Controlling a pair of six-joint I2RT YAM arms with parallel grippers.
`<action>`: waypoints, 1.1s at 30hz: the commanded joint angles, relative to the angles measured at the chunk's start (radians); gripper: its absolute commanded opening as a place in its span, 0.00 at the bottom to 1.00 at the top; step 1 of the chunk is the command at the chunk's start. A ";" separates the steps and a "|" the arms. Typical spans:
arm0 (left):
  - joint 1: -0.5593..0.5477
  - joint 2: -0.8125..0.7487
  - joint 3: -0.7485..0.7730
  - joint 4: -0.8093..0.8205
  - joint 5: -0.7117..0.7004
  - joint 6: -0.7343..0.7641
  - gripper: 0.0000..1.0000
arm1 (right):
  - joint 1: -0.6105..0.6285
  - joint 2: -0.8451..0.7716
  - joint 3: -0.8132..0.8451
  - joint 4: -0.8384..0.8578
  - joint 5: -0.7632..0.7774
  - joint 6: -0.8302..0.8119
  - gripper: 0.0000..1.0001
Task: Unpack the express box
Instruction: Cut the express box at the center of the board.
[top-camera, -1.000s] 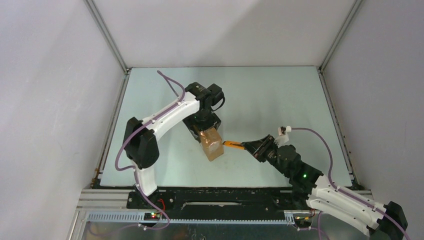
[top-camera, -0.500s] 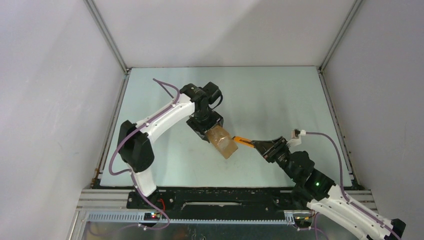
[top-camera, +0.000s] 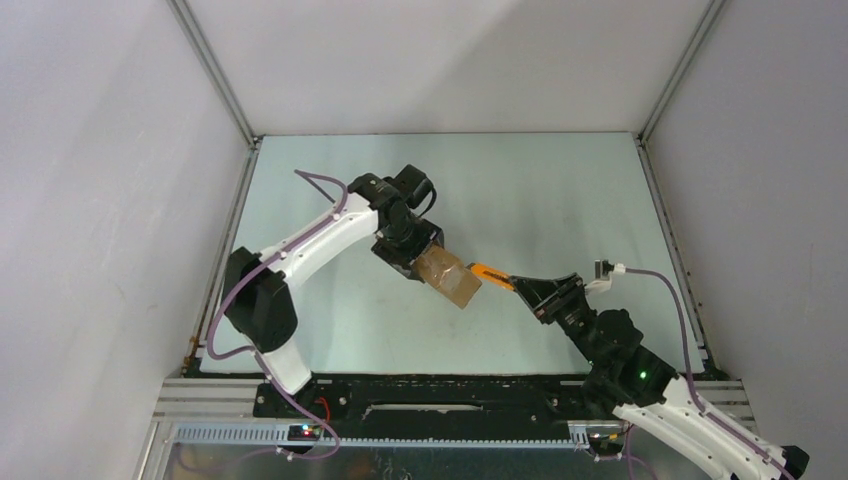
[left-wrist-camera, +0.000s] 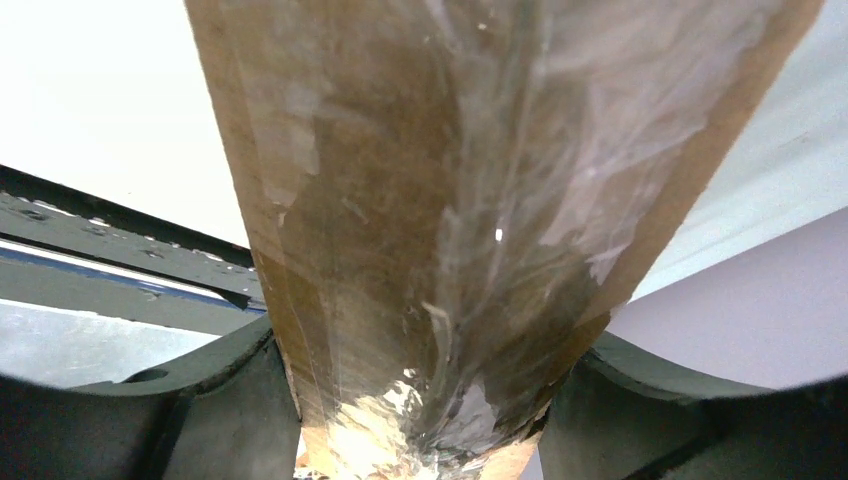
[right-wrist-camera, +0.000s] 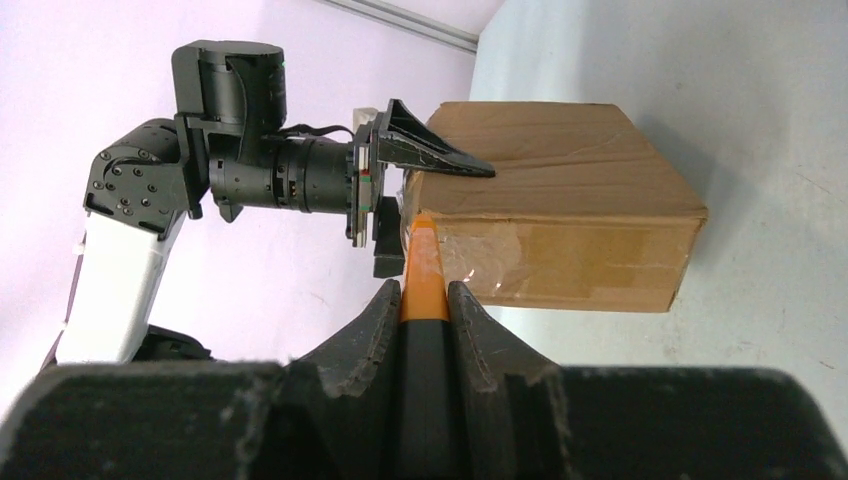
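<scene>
The left hand (top-camera: 421, 259) clamps the express box (top-camera: 452, 282) (taped shut, contents hidden); the right hand (top-camera: 530, 288) grips the knife (top-camera: 490, 272).

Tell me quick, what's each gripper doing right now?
Left gripper: closed on the box.
Right gripper: closed on the knife.

The express box (top-camera: 449, 279) is plain brown cardboard, its seams banded with glossy clear tape (left-wrist-camera: 480, 200) that shines whitish. Just right of the box, the utility knife (top-camera: 490, 273) is orange with a black rear part, and the table (top-camera: 540, 200) under the box is pale mint green. On either side of the box, the left arm (top-camera: 320, 235) and right arm (top-camera: 700, 420) are white with black joints, each trailing a purple cable (top-camera: 660, 300).
</scene>
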 joint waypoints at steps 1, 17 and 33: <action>0.006 -0.055 -0.048 0.105 0.046 -0.085 0.52 | 0.001 0.092 0.044 0.148 0.006 -0.022 0.00; 0.012 -0.093 -0.108 0.247 0.084 -0.160 0.49 | -0.014 0.087 -0.001 0.206 0.051 -0.005 0.00; 0.016 -0.126 -0.144 0.286 0.084 -0.182 0.46 | -0.028 0.051 -0.024 0.153 0.081 0.025 0.00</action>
